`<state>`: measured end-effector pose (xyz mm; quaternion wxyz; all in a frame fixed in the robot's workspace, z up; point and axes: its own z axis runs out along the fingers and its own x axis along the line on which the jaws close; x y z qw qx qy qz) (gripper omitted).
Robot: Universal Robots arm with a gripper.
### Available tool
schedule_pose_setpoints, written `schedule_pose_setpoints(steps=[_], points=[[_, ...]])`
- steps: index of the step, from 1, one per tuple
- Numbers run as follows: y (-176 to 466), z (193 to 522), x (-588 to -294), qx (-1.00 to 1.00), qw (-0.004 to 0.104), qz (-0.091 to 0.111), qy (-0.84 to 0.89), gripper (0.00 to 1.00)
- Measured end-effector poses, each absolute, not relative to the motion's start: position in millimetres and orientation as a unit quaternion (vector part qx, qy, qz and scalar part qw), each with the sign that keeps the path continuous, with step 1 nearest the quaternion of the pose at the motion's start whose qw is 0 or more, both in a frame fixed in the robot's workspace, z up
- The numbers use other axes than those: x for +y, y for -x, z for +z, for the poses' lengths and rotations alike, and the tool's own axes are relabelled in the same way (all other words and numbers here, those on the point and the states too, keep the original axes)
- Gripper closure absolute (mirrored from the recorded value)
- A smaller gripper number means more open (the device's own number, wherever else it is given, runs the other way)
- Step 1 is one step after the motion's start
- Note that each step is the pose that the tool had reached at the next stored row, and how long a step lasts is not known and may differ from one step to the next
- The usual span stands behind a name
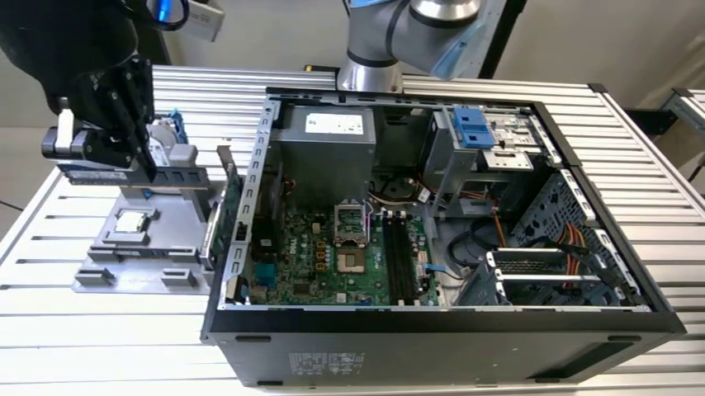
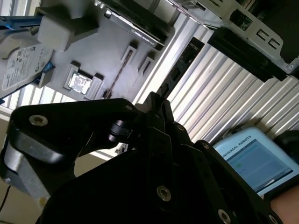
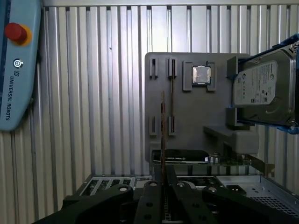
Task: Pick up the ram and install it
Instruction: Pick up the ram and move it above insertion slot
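The gripper is clenched on the ram. In the first wrist view the two fingers press on its two flat sides, and the ram is seen from its edge as one thin line going out from them. In the exterior view the gripper hangs at the exterior view's left of the case, and the ram lies level under it, a dark blue strip.

Below the ram is the grey tray. In the first wrist view the ram's line falls between the tray's two rows of slot holders. I cannot tell if it touches the tray. The processor sits in its seat on the tray, near the ram, and the hard drive stands on its edge at the tray's far side.

The case lies open on the slatted table, with the motherboard well apart from the ram.
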<state>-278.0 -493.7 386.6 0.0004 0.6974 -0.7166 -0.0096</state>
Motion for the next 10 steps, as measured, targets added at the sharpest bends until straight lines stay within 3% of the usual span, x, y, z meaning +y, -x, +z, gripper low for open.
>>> schedule_pose_setpoints(steps=[10], points=[[264, 387, -494, -0.710, 0.000, -0.010, -0.704, 1.00]])
